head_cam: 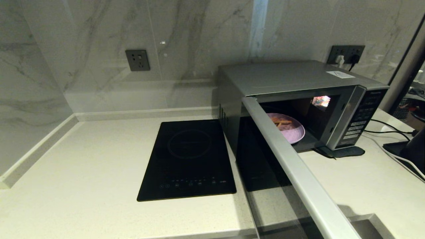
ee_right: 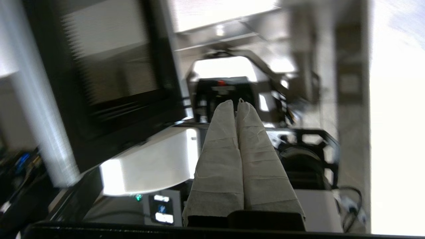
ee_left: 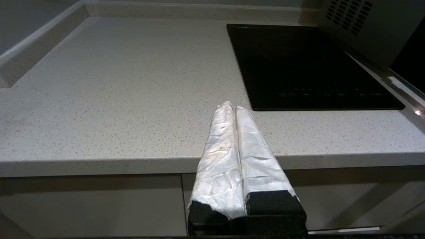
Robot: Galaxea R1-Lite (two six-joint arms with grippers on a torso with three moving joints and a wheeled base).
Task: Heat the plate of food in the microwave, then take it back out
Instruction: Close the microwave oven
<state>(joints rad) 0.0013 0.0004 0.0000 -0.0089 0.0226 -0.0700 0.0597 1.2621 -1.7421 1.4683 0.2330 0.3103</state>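
**Plate sitting inside the open microwave**

The plate of food [head_cam: 288,130] is resting on the floor of the microwave [head_cam: 285,79], right of centre in the head view, with only its right part showing past the door. The door [head_cam: 298,172] is standing open, swinging out toward the lower middle of the frame, and its silver strip is crossing in front of the plate. A light is glowing on the oven's right inner wall.

The hob [head_cam: 189,159] is lying flat on the counter [head_cam: 83,172], just left of the microwave. A socket [head_cam: 137,60] is sitting on the marble wall in the upper left.

The left gripper [ee_left: 231,105] is hanging in front of the counter's edge, fingers pressed together and gripping nothing. The right gripper [ee_right: 236,102] is showing only in its wrist view, beside the open door, fingers pressed together and empty.
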